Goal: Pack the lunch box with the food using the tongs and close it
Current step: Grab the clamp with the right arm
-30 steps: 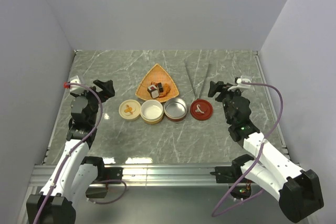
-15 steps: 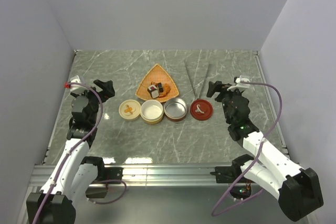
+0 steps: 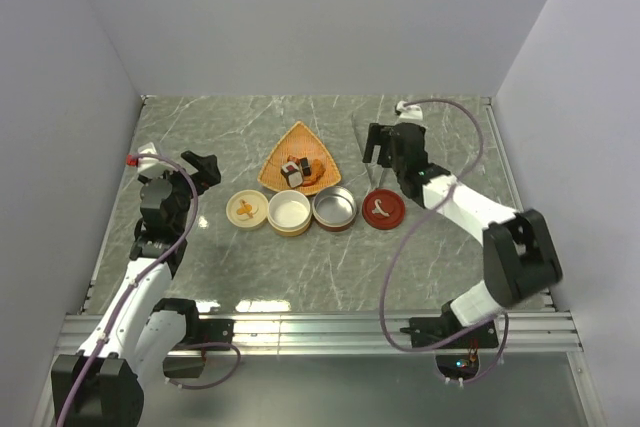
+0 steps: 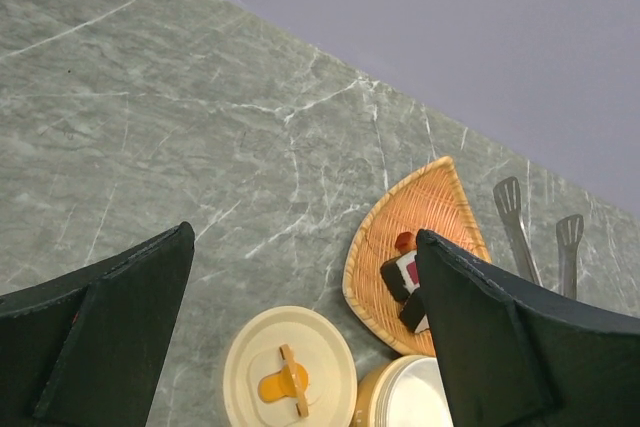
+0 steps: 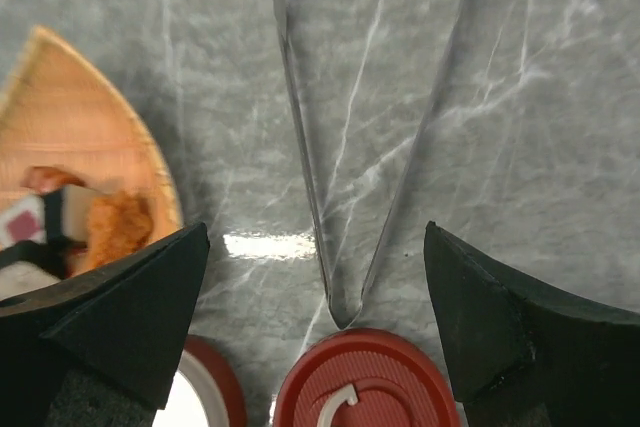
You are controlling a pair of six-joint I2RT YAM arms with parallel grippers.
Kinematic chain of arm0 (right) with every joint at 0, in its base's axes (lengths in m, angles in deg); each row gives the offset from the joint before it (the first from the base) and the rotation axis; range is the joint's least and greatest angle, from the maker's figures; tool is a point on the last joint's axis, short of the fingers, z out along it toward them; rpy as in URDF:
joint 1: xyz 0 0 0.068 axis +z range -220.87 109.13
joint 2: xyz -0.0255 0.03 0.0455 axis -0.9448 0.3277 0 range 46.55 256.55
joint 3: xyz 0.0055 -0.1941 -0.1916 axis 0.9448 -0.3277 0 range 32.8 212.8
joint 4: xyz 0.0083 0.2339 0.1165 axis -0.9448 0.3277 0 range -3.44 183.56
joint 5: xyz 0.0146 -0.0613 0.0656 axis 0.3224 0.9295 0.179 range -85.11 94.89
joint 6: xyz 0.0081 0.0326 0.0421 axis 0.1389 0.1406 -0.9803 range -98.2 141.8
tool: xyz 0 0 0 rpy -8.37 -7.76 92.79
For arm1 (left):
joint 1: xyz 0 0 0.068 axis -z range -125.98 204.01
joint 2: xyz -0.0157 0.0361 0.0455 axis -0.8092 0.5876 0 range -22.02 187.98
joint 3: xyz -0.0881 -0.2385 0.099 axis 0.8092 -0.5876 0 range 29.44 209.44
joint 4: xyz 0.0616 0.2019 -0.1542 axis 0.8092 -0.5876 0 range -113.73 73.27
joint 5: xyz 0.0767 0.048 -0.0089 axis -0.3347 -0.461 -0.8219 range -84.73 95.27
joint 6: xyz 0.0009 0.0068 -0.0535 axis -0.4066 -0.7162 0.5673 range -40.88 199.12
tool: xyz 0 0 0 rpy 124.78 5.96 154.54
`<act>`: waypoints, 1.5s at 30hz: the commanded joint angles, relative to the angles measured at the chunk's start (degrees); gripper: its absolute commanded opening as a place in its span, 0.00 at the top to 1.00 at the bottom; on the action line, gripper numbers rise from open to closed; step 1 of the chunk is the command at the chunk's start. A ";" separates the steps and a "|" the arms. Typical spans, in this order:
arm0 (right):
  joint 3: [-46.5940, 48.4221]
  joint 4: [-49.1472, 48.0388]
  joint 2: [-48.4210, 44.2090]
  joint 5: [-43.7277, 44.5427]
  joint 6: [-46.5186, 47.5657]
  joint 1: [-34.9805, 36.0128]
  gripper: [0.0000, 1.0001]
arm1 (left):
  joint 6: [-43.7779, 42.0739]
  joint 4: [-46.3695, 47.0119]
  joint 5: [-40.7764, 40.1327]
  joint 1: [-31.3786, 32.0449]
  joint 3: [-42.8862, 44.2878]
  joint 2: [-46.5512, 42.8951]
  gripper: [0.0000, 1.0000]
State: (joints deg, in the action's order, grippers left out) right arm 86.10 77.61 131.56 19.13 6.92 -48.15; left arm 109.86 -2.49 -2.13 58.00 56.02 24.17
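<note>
Starting far left: got the left claw spread wide, gripping nothing, hanging above the surface well apart from everything. Moving right, spotted a cream lid just beside a cream tub, then a shiny metal tub snug against that one, all in a row. Just behind those, toward the far side, found the food piled in a woven basket: black-and-white rolls plus red and orange bits. Probably light toy stuff, maybe a bit slick and prone to rolling, so would pinch gently across the flat sides rather than squeeze hard. Further right, got the tongs lying flat on the surface, joined end of the narrow V toward the near side, just beside a red lid, open tips toward the far wall. Looks like thin metal: light, springy, slippery, and sitting low against the stone, so awkward to get under. Would take hold partway up from the joint, across both arms, leaving enough spring for working the tips. Finally the right claw: wide open, empty, hovering right above the tongs and framing both arms of the V in the wrist view. Guessing pickup of the tongs as the step in hand, with no packing done yet.
</note>
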 commanded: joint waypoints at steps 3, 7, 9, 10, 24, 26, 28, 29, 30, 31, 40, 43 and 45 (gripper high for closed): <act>10.05 12.19 10.42 -1.23 -2.97 -0.13 0.05 | 0.99 1.84 0.37 0.23 2.50 0.04 0.01; 14.81 17.47 16.49 -0.97 -4.46 -0.31 0.05 | 1.43 2.98 1.42 0.23 1.62 -0.67 0.01; 15.96 19.05 18.96 -0.97 -5.34 -0.57 0.04 | 1.51 2.99 1.60 0.23 1.62 -0.67 0.01; 16.13 19.23 19.48 -1.40 -5.52 -0.75 0.05 | 1.60 2.99 1.68 0.23 1.62 -0.67 0.01; 22.90 21.96 27.48 -6.42 -6.57 -3.30 0.04 | 1.78 3.25 1.95 0.23 1.36 -0.49 0.01; 24.56 22.66 29.06 -6.16 -6.66 -3.38 0.04 | 1.69 3.34 2.04 0.23 1.27 -0.58 0.00; 25.45 23.36 30.20 -5.63 -6.83 -3.38 0.04 | 1.69 3.25 2.04 0.23 1.27 -0.75 0.00; 26.23 23.54 30.56 -5.37 -6.92 -3.38 0.04 | 1.69 3.16 2.04 0.23 1.27 -0.76 0.00; 26.50 23.80 30.74 -5.10 -6.92 -3.38 0.04 | 1.69 3.34 2.04 0.23 1.19 -0.84 0.01; 26.85 24.24 31.26 -4.75 -7.01 -3.30 0.05 | 1.69 3.34 2.04 0.23 1.18 -0.84 0.00; 33.18 27.31 35.74 -1.94 -8.24 -3.30 0.08 | 1.60 3.60 2.21 0.23 0.66 -1.55 0.01; 33.19 27.32 35.84 -0.88 -8.68 -3.30 0.14 | 1.60 3.60 2.13 0.23 0.48 -2.07 0.01; 32.49 26.45 35.14 -0.44 -8.77 -3.38 0.21 | 1.69 3.60 2.04 0.23 0.39 -2.34 0.01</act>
State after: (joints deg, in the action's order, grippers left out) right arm 117.40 103.62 167.12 16.70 -0.90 -51.25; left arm 110.47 -1.53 -0.58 58.00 56.05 23.06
